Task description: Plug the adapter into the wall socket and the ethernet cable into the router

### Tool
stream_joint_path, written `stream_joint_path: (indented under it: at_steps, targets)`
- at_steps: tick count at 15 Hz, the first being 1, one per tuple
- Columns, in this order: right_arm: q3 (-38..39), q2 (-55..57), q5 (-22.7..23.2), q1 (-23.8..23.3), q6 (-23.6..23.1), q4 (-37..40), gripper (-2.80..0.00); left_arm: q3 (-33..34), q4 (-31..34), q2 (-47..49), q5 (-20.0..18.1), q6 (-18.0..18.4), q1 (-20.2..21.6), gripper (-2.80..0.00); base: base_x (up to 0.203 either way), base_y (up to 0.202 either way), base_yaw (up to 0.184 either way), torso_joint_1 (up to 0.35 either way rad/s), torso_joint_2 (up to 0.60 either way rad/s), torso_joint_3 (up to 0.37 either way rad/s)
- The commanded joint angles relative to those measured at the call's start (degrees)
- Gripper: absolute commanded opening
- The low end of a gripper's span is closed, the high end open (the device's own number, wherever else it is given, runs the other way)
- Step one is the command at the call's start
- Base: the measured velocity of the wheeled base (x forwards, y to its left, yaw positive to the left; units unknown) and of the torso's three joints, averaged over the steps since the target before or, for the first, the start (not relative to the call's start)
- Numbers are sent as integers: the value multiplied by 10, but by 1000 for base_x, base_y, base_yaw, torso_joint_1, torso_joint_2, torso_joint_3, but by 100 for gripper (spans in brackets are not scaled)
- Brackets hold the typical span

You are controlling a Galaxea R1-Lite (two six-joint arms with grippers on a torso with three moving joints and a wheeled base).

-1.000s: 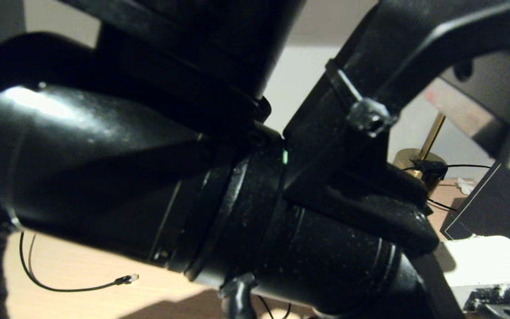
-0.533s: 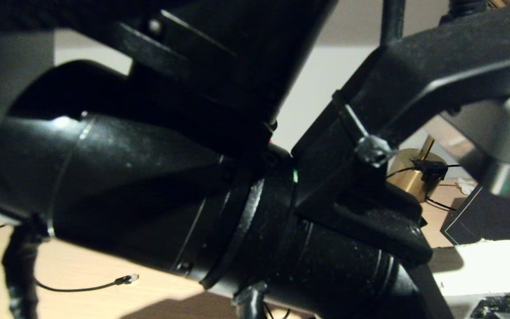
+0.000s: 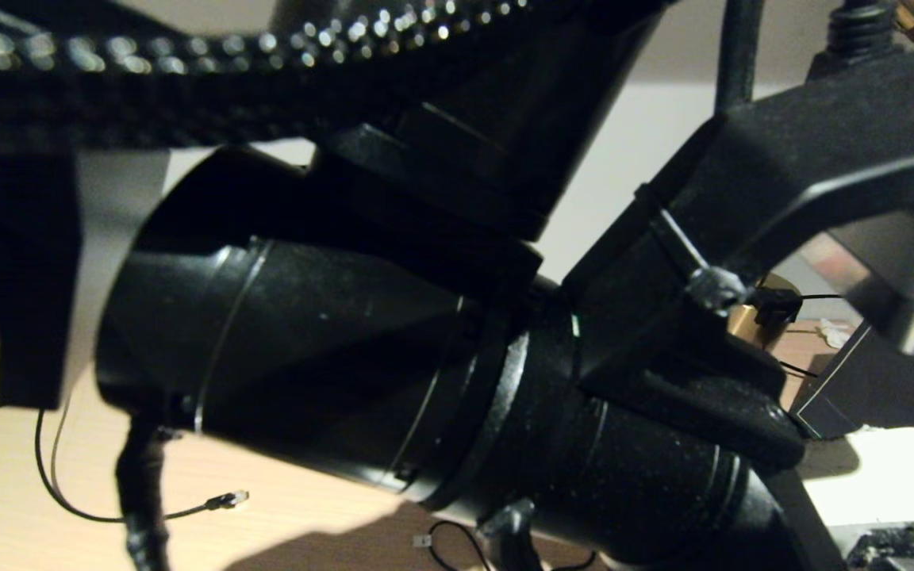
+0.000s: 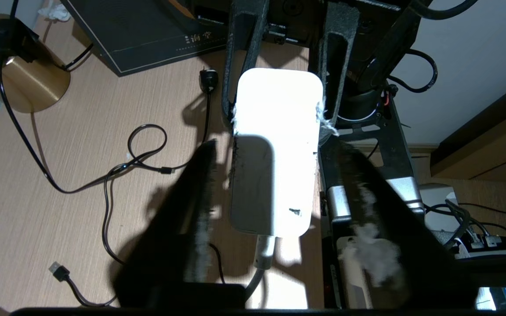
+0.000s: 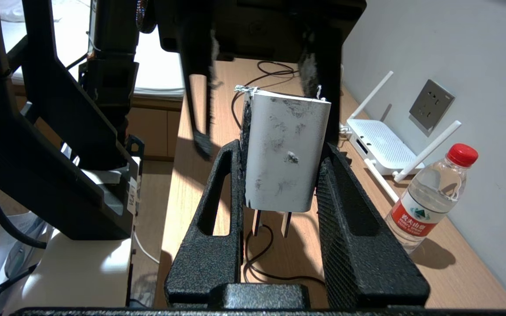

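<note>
My right gripper is shut on the white adapter, held in the air above the desk. Its two prongs point back toward the right wrist. In the left wrist view, the left gripper straddles the adapter from the cord end, with gaps on both sides. A white cord leaves the adapter there. The router lies by the wall under the grey wall socket. The ethernet cable lies loose on the desk at the left. In the head view both arms hide the grippers.
A water bottle with a red cap stands near the router. A gold lamp base, a dark box and a black USB cable lie on the wooden desk. A power strip sits beyond the desk edge.
In the head view the big black arm has shifted to the right and lower. A braided hose has come into view across the top.
</note>
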Motion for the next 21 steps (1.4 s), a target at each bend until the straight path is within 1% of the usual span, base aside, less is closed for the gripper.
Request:
stream_joint_path:
  at_steps: [1,5,13,14,16,17,18,21]
  targets:
    - [1,1,3,0,-1,-1,-280,0,2,1,-1,1,0,-280,0,0,0,0,0,0]
    - [-1,1,3,0,0,-1,-280,20,2,-8,-1,2,1,-280,0,0,0,0,0,0]
    - [-3,2,3,0,1,0,-280,12,-1,-7,-1,1,2,-280,0,0,0,0,0,0]
    - [-1,2,2,0,2,2,-280,6,-6,-6,-1,-4,2,-280,0,0,0,0,0,0]
    - [-1,3,0,0,4,3,-280,0,-30,-6,-1,-38,2,-280,0,0,0,0,0,0]
    - [-4,4,-1,0,4,3,-280,0,-32,-5,-1,-39,2,-280,0,0,0,0,0,0]
    - [-5,4,-1,0,4,3,0,0,-32,-3,-1,-38,1,-280,0,0,0,0,0,0]
    - [-3,6,-1,0,5,3,0,3,-33,-5,-1,-39,2,-280,0,0,0,0,0,0]
